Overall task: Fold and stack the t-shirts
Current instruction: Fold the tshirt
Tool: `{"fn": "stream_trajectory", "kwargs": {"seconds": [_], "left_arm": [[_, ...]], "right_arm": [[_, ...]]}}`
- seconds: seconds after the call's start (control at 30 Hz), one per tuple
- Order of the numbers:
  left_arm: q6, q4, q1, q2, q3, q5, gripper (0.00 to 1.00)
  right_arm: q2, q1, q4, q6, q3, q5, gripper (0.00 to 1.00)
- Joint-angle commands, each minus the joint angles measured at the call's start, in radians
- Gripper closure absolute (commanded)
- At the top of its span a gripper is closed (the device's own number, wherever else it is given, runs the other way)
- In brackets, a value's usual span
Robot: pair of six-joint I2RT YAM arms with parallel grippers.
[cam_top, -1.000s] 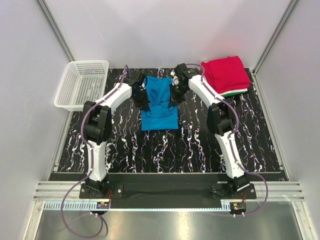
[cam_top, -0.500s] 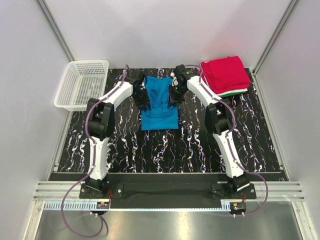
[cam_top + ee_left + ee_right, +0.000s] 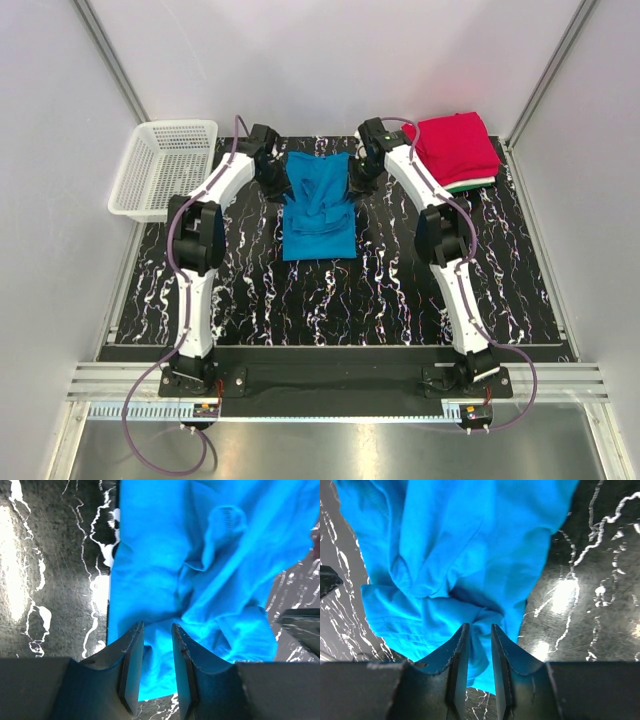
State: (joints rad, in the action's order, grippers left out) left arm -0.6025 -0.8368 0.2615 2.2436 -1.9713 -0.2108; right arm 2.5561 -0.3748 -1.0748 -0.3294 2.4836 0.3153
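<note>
The bright blue t-shirt (image 3: 318,238) lies on the black marbled table, flat at its near end and wrinkled and bunched in the middle. My left gripper (image 3: 273,180) is part open above its left edge; in the left wrist view blue cloth (image 3: 165,555) lies beneath the narrow jaws (image 3: 156,627). My right gripper (image 3: 358,180) is part open above the right edge, with nothing between its jaws (image 3: 479,627). A folded red t-shirt (image 3: 452,145) tops a stack at the back right, with green and white edges (image 3: 472,184) showing under it.
A white mesh basket (image 3: 165,170) stands at the back left corner. White walls and metal posts close in the table on three sides. Both arms reach from the near edge to the back.
Both grippers have moved toward the back and slightly apart, leaving the shirt lying on the table. The cloth now bunches in the middle.
</note>
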Motion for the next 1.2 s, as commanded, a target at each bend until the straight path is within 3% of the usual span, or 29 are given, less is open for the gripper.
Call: {"fn": "stream_trajectory", "kwargs": {"seconds": [0.0,0.17,0.23,0.5,0.93,1.17], "left_arm": [[0.003,0.001,-0.001,-0.016,0.003,-0.021,0.67],[0.012,0.025,-0.001,-0.127,0.156,-0.042,0.66],[0.017,0.044,-0.001,-0.156,0.225,-0.045,0.63],[0.013,0.065,0.001,-0.187,0.287,-0.073,0.62],[0.017,0.059,0.001,-0.168,0.235,-0.091,0.62],[0.029,0.056,0.001,-0.148,0.209,-0.099,0.61]], "right_arm": [[-0.020,0.013,-0.005,0.000,0.037,-0.016,0.69],[-0.161,0.013,0.009,0.033,-0.149,0.014,0.68],[-0.191,0.011,0.044,0.036,-0.247,0.018,0.61],[-0.292,0.011,0.133,-0.003,-0.413,0.047,0.59],[-0.290,0.011,0.144,-0.008,-0.396,0.077,0.57],[-0.303,0.011,0.147,0.006,-0.393,0.071,0.49]]}}
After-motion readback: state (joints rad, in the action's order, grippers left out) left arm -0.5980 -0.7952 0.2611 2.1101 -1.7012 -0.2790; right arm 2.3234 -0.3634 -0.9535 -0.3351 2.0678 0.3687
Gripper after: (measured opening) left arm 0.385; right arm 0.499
